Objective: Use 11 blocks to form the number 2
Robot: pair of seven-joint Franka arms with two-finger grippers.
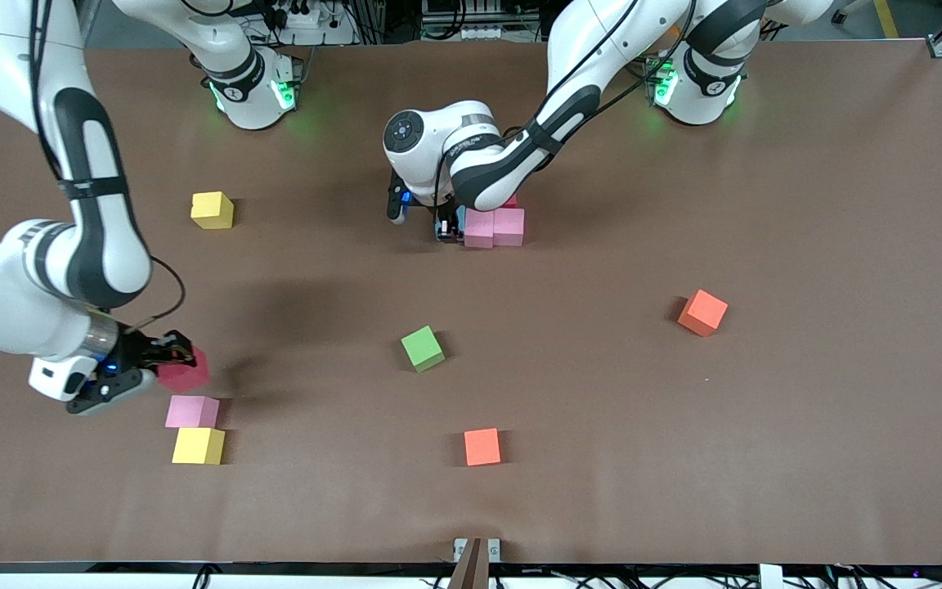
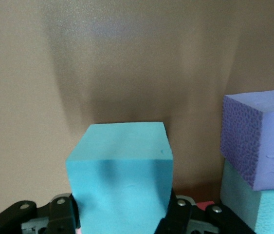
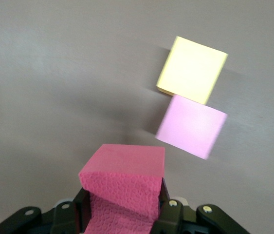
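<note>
While the right gripper [image 1: 172, 360] hangs well above the tabletop [image 1: 684, 458] near the right arm's end, its jaws are clenched on a dark pink block [image 1: 185, 370], which sits squarely between the fingers in the right wrist view [image 3: 127, 187]. Just nearer the front camera lie a light pink block [image 1: 191, 411] and a yellow cube [image 1: 198, 446], touching each other; from the held block they sit at about six o'clock in the front view.

At the middle of the tabletop, the left gripper [image 1: 448, 229] is low beside a small cluster: two pink blocks [image 1: 494, 227] side by side, with a purple block [image 2: 261, 141] stacked on a light blue one [image 2: 253, 209] seen by the left wrist. Its jaws grip another light blue block [image 2: 122, 170] at that cluster's nine o'clock edge in the front view.

Loose on the tabletop are a green block [image 1: 423, 348], an orange block [image 1: 702, 312], a red-orange block [image 1: 482, 447] and a second yellow cube [image 1: 213, 210].
</note>
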